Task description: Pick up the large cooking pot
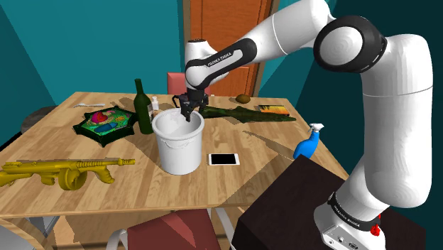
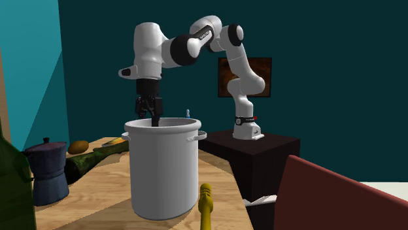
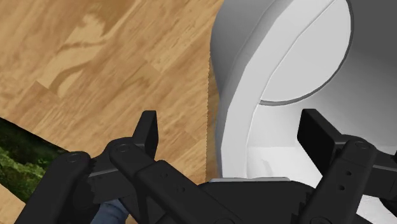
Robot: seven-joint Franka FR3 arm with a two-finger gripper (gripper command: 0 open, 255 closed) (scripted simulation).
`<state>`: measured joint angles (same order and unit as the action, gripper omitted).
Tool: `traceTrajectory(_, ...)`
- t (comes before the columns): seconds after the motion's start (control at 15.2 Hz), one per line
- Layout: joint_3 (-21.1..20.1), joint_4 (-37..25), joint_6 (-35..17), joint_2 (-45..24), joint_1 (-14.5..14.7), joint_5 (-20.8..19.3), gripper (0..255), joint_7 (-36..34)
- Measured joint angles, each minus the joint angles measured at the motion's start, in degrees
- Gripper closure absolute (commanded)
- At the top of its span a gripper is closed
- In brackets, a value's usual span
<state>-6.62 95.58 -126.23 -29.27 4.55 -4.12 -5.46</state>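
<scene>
Several things share the wooden table [image 1: 142, 186]. At the shoulder view's far left lies a yellow toy gun [image 1: 64, 170]. Right of it and higher in the frame are a green dish-like object [image 1: 106, 124] and a dark green bottle [image 1: 143, 105]. Just right of the bottle, near the frame's middle, the large white pot [image 1: 179, 145] stands upright. The black gripper [image 1: 187, 113] hangs at the pot's upper rim with its jaws spread. In the wrist view one finger [image 3: 147, 130] sits outside the pot wall and the other finger [image 3: 318, 135] inside, neither pressing it. Right of the pot lies a white phone [image 1: 223, 159], then a blue spray bottle [image 1: 307, 145] at the table's right edge.
</scene>
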Motion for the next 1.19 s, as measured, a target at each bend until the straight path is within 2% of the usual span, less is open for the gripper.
traceTrajectory(0.66, 0.0, 0.1, -0.2, 0.0, 0.0, 0.0, 255, -0.1)
traceTrajectory(1.19, -0.2, -1.3, 3.8, 2.1, 0.0, 0.3, 255, 0.1)
